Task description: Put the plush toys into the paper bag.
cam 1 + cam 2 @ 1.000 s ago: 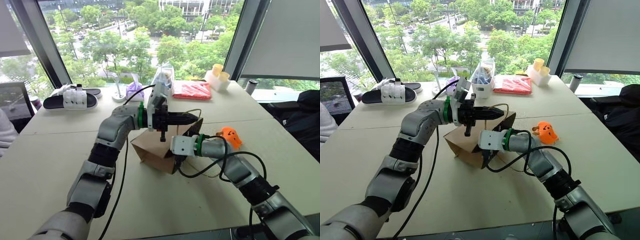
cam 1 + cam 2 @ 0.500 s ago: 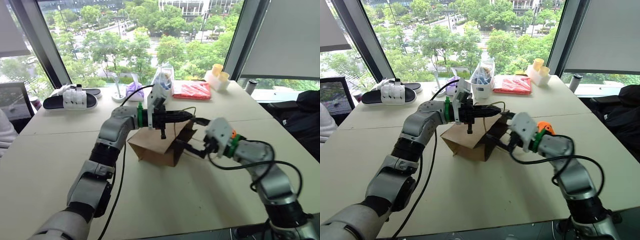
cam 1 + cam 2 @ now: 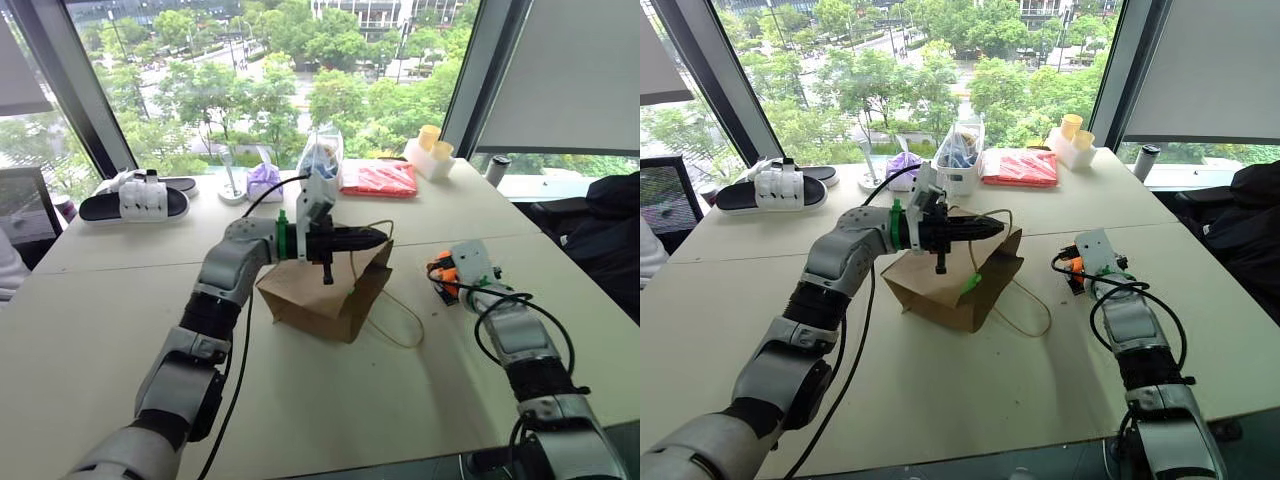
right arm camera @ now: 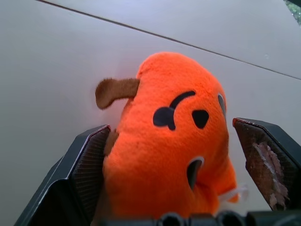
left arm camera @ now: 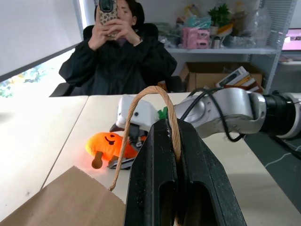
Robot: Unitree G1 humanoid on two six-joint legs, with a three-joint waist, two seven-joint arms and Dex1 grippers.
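Right wrist view: the right claw stands spread around the bright orange plush toy on the desk, centre frame. Closing off-centre could squeeze it out sideways. Left claw, mid-frame, pinches the brown paper bag's cord handle; a slip would collapse the mouth.

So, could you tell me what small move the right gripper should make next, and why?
Probably close the right gripper on the orange plush toy: its open fingers already straddle the toy on the table, while the left gripper holds the paper bag by its handle.
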